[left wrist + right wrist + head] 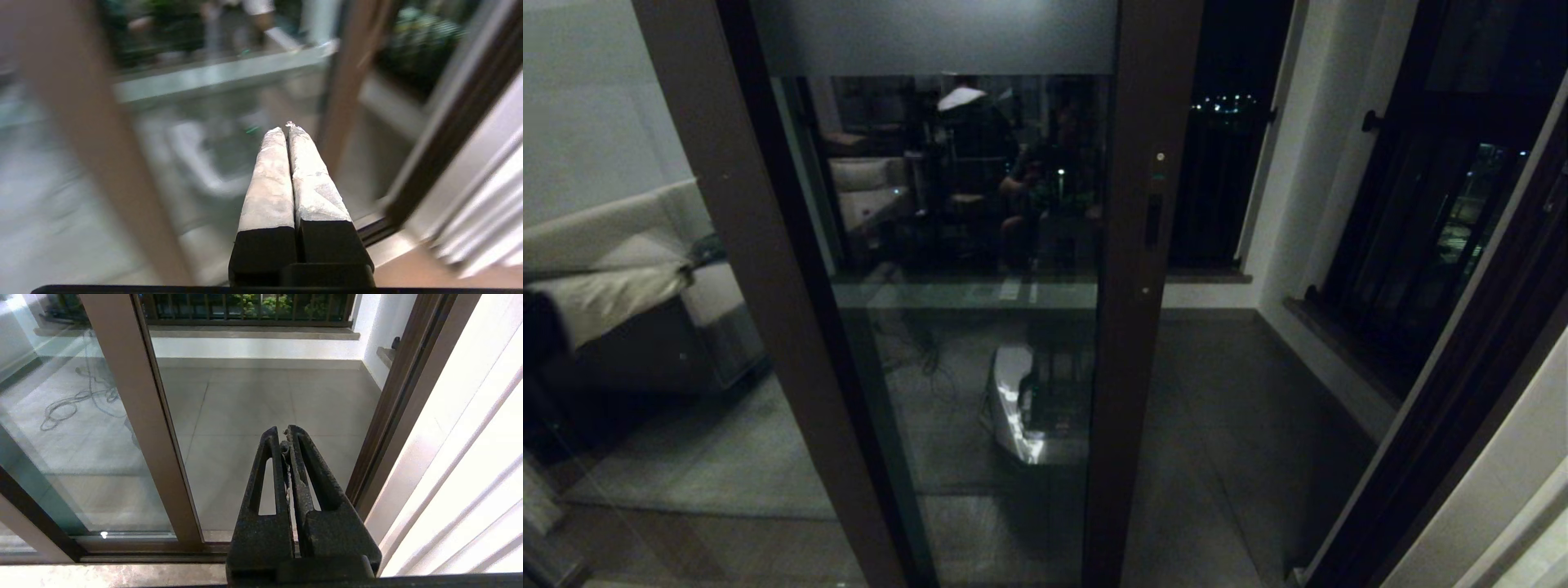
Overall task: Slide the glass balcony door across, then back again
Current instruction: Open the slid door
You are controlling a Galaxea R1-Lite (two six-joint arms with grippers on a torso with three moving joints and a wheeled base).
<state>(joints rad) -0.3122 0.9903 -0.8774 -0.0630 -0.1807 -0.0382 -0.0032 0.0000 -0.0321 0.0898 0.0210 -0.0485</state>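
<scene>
The glass balcony door (964, 367) stands partly slid aside, with a frosted band (931, 37) across its top. Its dark brown stile (1127, 343) carries a narrow handle slot (1153, 220). To the right of the stile lies an open gap onto the balcony floor (1225, 408). Neither gripper shows in the head view. My left gripper (284, 128) is shut and empty, pointing toward the glass beside the stile (347, 73), apart from it. My right gripper (284, 433) is shut on nothing and faces the open gap, to the right of the stile (135, 416).
A fixed glass panel (605, 286) on the left shows a sofa. The brown door jamb (1462, 392) and a white ribbed wall (470, 457) bound the gap on the right. A black barred side window (1421, 229) sits on the balcony. A cable (77, 404) lies behind the glass.
</scene>
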